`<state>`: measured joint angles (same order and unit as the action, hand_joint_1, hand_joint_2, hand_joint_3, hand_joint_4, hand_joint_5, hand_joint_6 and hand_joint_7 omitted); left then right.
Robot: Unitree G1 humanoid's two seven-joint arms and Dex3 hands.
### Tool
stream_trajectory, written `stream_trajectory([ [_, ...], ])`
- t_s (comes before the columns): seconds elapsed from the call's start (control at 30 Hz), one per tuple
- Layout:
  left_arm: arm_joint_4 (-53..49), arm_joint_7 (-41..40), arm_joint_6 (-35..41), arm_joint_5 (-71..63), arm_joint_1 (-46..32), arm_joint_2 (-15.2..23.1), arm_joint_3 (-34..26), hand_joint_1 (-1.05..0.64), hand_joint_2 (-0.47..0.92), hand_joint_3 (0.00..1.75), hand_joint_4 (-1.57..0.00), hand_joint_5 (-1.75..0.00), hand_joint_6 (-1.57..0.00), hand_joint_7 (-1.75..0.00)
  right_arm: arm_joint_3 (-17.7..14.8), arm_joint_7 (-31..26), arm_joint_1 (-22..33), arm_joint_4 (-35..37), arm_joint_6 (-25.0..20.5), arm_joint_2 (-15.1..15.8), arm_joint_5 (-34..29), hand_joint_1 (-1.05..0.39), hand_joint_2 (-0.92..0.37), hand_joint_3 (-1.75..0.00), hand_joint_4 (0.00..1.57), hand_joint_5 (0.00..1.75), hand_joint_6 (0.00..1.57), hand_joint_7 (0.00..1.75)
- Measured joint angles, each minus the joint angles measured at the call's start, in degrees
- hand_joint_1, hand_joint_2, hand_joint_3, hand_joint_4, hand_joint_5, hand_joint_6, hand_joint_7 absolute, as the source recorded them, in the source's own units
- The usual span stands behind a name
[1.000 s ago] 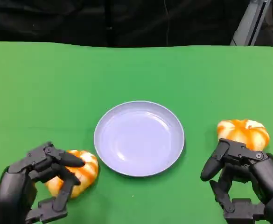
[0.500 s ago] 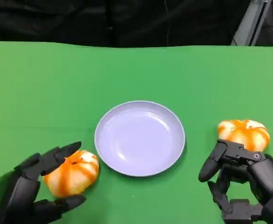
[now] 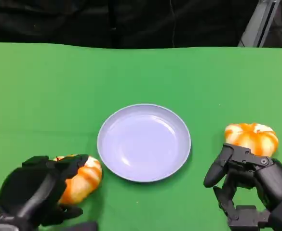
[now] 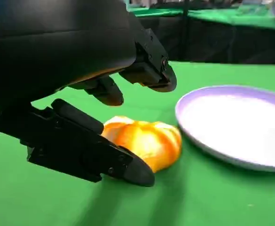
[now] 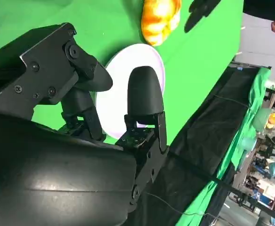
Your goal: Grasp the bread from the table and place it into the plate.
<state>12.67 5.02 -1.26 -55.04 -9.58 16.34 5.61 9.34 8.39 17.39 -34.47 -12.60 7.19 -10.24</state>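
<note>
Two black many-fingered hands sit nearest, at the close edge of the green cloth-covered table [image 3: 141,72]. Left hand [image 3: 34,192]: lowered over the near-left orange-and-white glazed bread roll [image 3: 83,175], fingers curved above it and the thumb [image 4: 90,150] low beside it above the cloth; the left wrist view shows the fingers [image 4: 146,70] clear of the roll's top, with a gap between them, so the hand brackets the roll in a wide posture without plainly clasping it. Right hand [image 3: 249,185]: hovering at the near right, fingers bent but apart, nothing in them. Second orange-and-white glazed bread roll [image 3: 251,137]: lying on the cloth just beyond the right hand's fingers, apart from them as far as the head view tells. Round pale lavender plate [image 3: 144,142]: centre of the table, between the two rolls, its rim just beside the left roll, nothing in it. Both rolls rest on the cloth, outside the plate. Farthest: a black curtain backdrop [image 3: 107,21] along the table's far edge, with a grey metal strut [image 3: 259,24] leaning at the far right.
</note>
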Motion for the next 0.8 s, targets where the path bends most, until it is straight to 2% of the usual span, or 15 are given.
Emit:
stream_trajectory([
  [0.17,-6.48,0.18,4.75,-3.0,4.05,0.67,3.43,-0.42,0.92,0.17,-0.54,-0.36,-0.54,-0.03,0.06,-0.08,0.0,0.01,0.31,0.07,-0.21,0.04,-0.43,-1.18,0.74,1.61,0.68,1.4],
  [0.27,-9.92,0.14,6.55,-3.68,6.37,1.44,5.13,-0.39,0.92,0.19,-0.64,-0.34,-0.62,-0.05,0.14,-0.11,-0.02,0.0,0.28,0.1,-0.63,0.03,-0.46,-1.16,0.74,1.62,0.68,1.4],
  [0.43,-12.85,0.09,8.0,-3.75,9.06,3.03,7.4,-0.34,0.92,0.27,-0.68,-0.31,-0.73,-0.07,0.11,-0.1,-0.02,-0.04,0.12,0.04,-0.38,0.04,-0.48,-1.14,0.73,1.63,0.67,1.42],
  [0.47,-13.13,0.1,8.09,-3.42,9.3,3.2,7.62,-0.29,0.92,0.3,-0.72,-0.38,-0.79,-0.07,0.11,-0.1,-0.01,-0.04,0.1,0.02,-0.34,0.05,-0.48,-1.14,0.74,1.62,0.67,1.42],
  [0.53,-14.01,0.02,7.78,-2.01,9.67,3.94,7.76,-0.22,0.92,0.33,-0.67,-0.79,-0.9,-0.04,0.1,-0.1,-0.02,-0.04,0.08,0.02,-0.31,0.05,-0.47,-1.15,0.75,1.61,0.67,1.42],
  [0.57,-14.32,-0.59,7.16,-0.45,9.7,4.25,7.52,-0.19,0.92,0.33,-0.71,-0.87,-0.99,-0.05,0.09,-0.1,-0.02,-0.04,0.08,0.02,-0.31,0.06,-0.47,-1.15,0.75,1.61,0.68,1.41],
  [0.63,-14.63,-2.86,5.34,2.64,9.49,4.42,6.48,-0.17,0.92,0.35,-0.81,-0.85,-1.1,-0.06,0.1,-0.11,-0.02,-0.04,0.08,0.02,-0.32,0.06,-0.47,-1.15,0.75,1.6,0.68,1.41],
  [0.67,-14.65,-4.36,4.47,4.13,9.17,4.43,5.73,-0.16,0.91,0.36,-0.84,-1.03,-1.18,-0.07,0.1,-0.11,-0.02,-0.04,0.08,0.02,-0.34,0.05,-0.47,-1.15,0.75,1.6,0.68,1.41],
  [0.7,-14.63,-6.08,3.65,5.22,8.86,4.47,5.09,-0.16,0.9,0.37,-0.84,-1.11,-1.21,-0.07,0.1,-0.11,-0.02,-0.04,0.08,0.02,-0.35,0.05,-0.47,-1.15,0.75,1.6,0.68,1.41],
  [0.73,-14.57,-7.65,2.91,6.0,8.64,4.54,4.63,-0.16,0.88,0.4,-0.82,-1.38,-1.26,-0.11,0.1,-0.12,-0.02,-0.04,0.08,0.02,-0.35,0.05,-0.47,-1.15,0.75,1.59,0.68,1.41],
  [0.77,-14.42,-9.34,2.02,6.51,8.34,4.64,4.12,-0.17,0.83,0.47,-0.81,-1.58,-1.26,-0.25,0.11,-0.12,-0.03,-0.04,0.07,0.01,-0.35,0.06,-0.47,-1.16,0.74,1.59,0.68,1.4],
  [0.8,-14.25,-11.13,0.88,7.18,8.04,4.82,3.53,-0.18,0.81,0.49,-0.82,-1.64,-1.17,-0.47,0.11,-0.12,-0.03,-0.04,0.0,-0.02,-0.35,0.06,-0.47,-1.16,0.74,1.59,0.68,1.4],
])
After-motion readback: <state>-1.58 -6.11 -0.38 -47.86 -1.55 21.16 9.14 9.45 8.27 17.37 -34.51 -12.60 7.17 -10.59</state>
